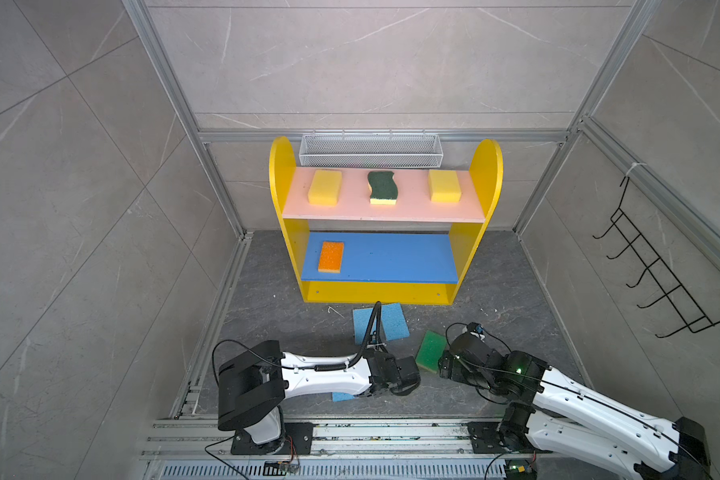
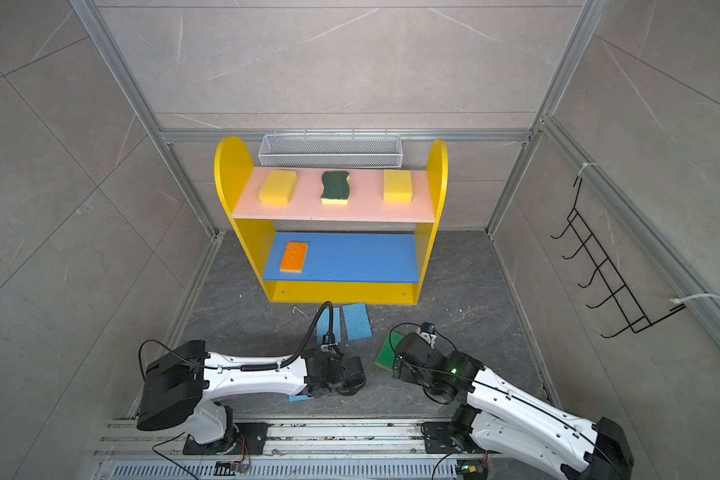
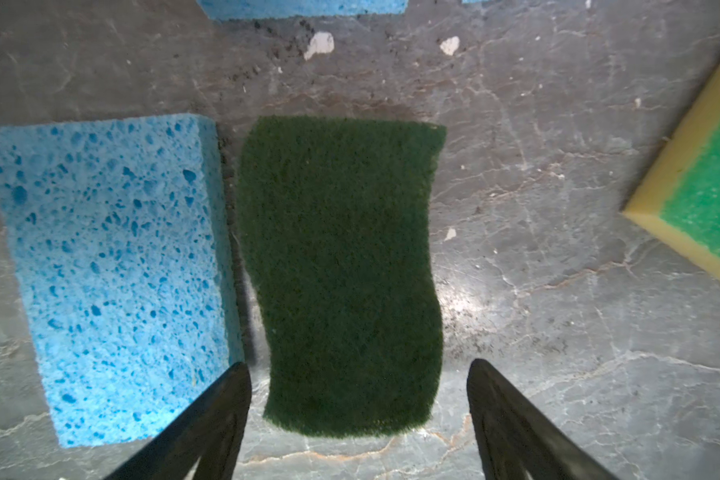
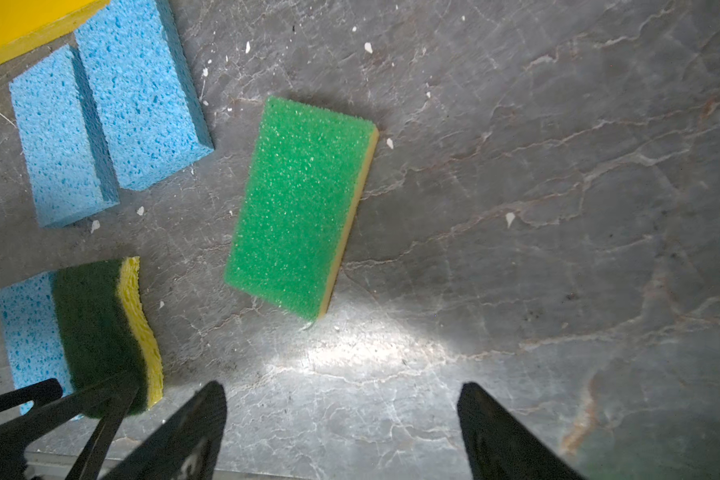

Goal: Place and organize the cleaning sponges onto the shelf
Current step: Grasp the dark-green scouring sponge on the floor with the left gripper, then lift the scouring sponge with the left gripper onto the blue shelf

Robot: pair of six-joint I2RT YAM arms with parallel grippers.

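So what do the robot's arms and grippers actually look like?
The left arm and right arm have white shells with black joints and bases. A black ribbed hose arches off the left one; a small green light glows on the right. The left gripper and right gripper have black tapered fingers.

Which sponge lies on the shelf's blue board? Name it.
The orange-topped sponge, alone at the blue board's left end; both yellow blocks and the dark-green scourer lie on the pink board.
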